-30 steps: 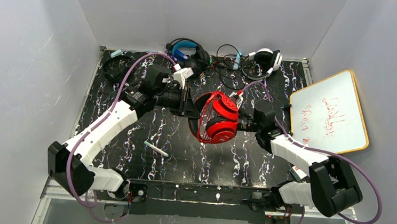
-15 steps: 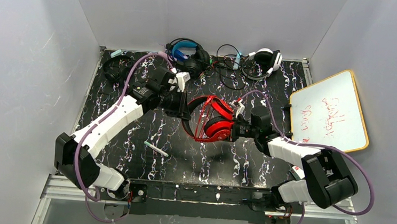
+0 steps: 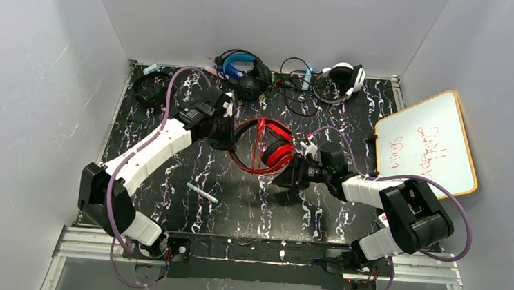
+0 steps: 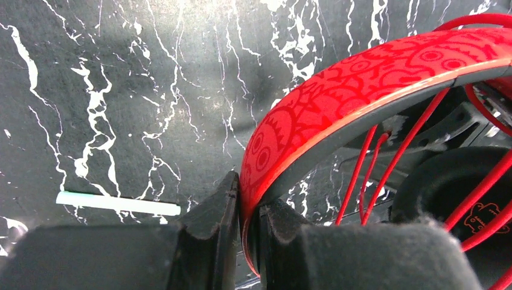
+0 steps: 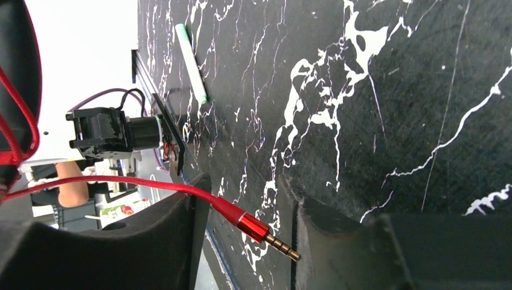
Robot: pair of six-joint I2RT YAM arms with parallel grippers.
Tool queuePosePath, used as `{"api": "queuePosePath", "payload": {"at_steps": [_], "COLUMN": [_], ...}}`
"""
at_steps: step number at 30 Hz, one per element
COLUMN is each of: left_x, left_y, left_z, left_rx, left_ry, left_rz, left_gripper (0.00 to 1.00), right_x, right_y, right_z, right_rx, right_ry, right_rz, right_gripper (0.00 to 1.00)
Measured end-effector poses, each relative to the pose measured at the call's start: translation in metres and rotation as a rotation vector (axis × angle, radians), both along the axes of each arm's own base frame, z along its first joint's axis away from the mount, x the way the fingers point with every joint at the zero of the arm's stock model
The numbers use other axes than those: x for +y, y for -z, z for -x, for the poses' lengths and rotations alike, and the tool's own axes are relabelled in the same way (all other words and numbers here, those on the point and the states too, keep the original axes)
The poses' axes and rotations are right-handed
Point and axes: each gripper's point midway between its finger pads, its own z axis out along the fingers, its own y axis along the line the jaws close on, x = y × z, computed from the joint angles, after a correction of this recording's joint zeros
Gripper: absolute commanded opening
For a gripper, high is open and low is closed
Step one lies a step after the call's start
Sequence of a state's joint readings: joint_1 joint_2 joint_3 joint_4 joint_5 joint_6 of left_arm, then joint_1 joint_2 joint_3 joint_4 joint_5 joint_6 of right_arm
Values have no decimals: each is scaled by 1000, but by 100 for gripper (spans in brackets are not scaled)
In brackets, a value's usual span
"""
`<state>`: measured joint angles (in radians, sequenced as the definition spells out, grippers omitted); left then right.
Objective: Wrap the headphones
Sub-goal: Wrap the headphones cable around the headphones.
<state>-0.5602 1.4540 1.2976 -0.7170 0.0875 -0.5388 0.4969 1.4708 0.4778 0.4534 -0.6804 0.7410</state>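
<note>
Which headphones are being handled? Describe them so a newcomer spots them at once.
On the black, white-veined tabletop, look to the middle, between the two white robot arms. There are the glossy red over-ear headphones, headband pinched in the left gripper. Only they are red, with red cable looped round them; the blue-banded pair and the white pair lie at the far edge.

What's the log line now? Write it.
left gripper: shut on red headphones headband | right gripper: open | plug: loose between jaws
</note>
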Motion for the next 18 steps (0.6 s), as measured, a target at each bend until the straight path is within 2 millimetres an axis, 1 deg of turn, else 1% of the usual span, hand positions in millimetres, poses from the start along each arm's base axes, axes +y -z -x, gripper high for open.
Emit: {"api": "queuePosePath", "payload": {"at_steps": [7, 9, 10, 12, 15, 18], "left_x": [-4, -4, -4, -4, -6, -8], "left_y": [-5, -6, -6, -7, -11, -18], "left_z": [-11, -15, -17, -19, -24, -28], "left_rx": [-10, -14, -16, -18, -25, -35], "left_ry": [-100, -119, -128, -141, -154, -163], "left_rz": [36, 33, 31, 29, 35, 47], "left_gripper": [0, 0, 0, 0, 0, 0], "right_x": [-1, -1, -2, -3, -5, -7], "right_y": [2, -2, -4, -12, -23, -26], "right_z": [10, 12, 12, 14, 14, 15], "right_rx": [53, 58, 59, 52, 18, 0], "right_ry": [-2, -3, -1, 4, 13, 19], "right_rz": [-18, -23, -26, -31, -35, -26], "right_gripper": [77, 91, 95, 98, 99, 99]}}
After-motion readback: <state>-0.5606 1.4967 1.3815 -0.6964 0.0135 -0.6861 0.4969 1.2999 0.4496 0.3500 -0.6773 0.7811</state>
